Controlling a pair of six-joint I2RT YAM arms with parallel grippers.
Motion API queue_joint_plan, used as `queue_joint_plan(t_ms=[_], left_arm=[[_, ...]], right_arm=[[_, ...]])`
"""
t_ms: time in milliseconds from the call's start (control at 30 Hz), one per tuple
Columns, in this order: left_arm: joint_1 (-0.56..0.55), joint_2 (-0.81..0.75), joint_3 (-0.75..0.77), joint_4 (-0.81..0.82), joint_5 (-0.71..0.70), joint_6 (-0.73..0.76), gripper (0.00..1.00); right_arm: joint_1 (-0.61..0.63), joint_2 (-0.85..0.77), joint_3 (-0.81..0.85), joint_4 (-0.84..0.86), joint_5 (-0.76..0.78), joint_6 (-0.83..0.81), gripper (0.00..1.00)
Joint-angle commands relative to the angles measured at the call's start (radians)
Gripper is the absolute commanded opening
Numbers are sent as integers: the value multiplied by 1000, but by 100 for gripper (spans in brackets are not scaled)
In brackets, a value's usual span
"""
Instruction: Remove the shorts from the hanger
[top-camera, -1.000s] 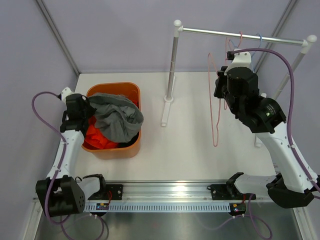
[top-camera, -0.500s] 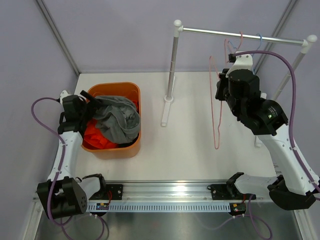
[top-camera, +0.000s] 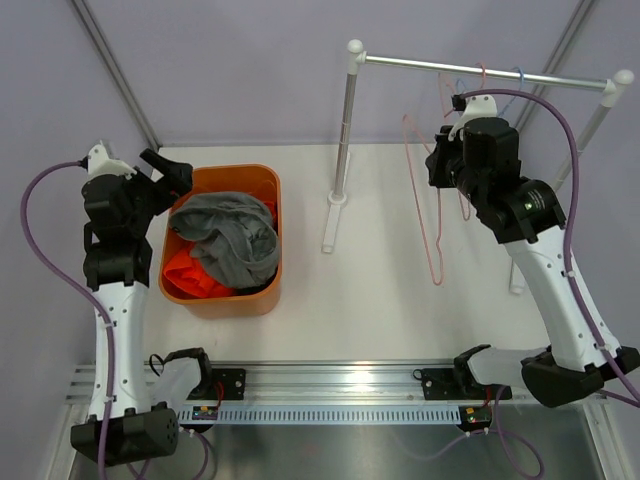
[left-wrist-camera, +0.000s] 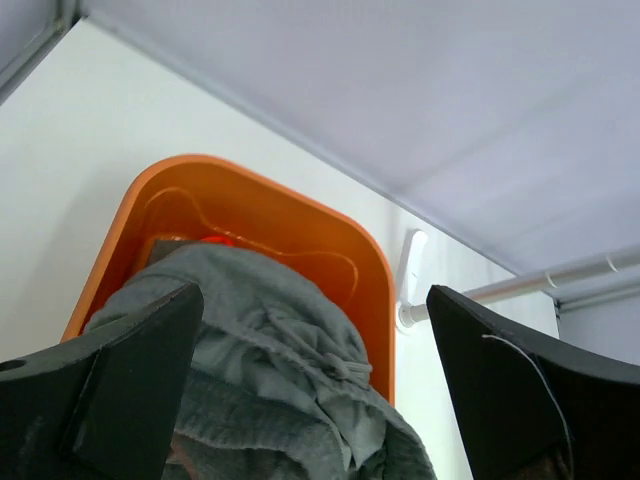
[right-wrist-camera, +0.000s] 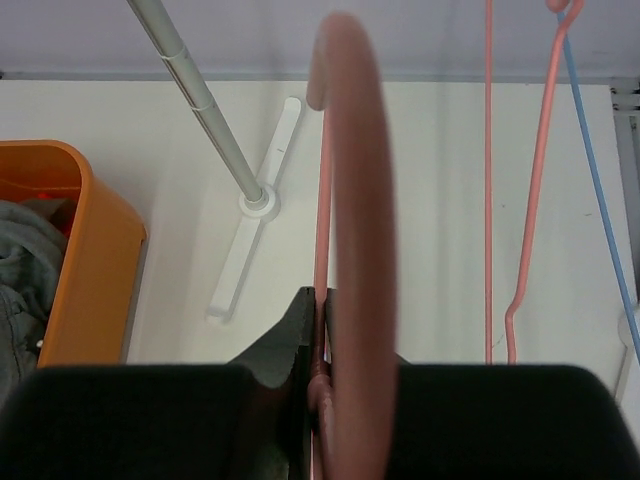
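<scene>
The left claw (top-camera: 170, 170) hangs released, fingers spread wide, above the far-left corner of the orange plastic tub (top-camera: 230, 170) on the white desk (top-camera: 380, 290). The limp grey fabric shorts (top-camera: 228, 232) lie crumpled on top inside the tub, with the bright orange shorts (top-camera: 192, 275) under them at the near side. The right claw (top-camera: 438, 165) is clenched on the thin pink wire hanger (right-wrist-camera: 355, 200), near the silver metal rail (top-camera: 480, 72), where a second pink hanger (right-wrist-camera: 488, 200) and a blue wire hanger (right-wrist-camera: 600, 200) hang
</scene>
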Motion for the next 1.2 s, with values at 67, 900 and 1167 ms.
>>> queue_joint_plan(t_ms=[67, 900, 1167], left_arm=[[-80, -5, 112, -51, 128, 139, 99], [-280, -42, 9, -28, 142, 215, 99], [-280, -37, 3, -30, 146, 221, 99]], right_arm=[[-107, 97, 94, 95, -327, -58, 0], [-259, 491, 538, 89, -535, 70, 0], [-257, 551, 550, 141, -476, 117, 0]])
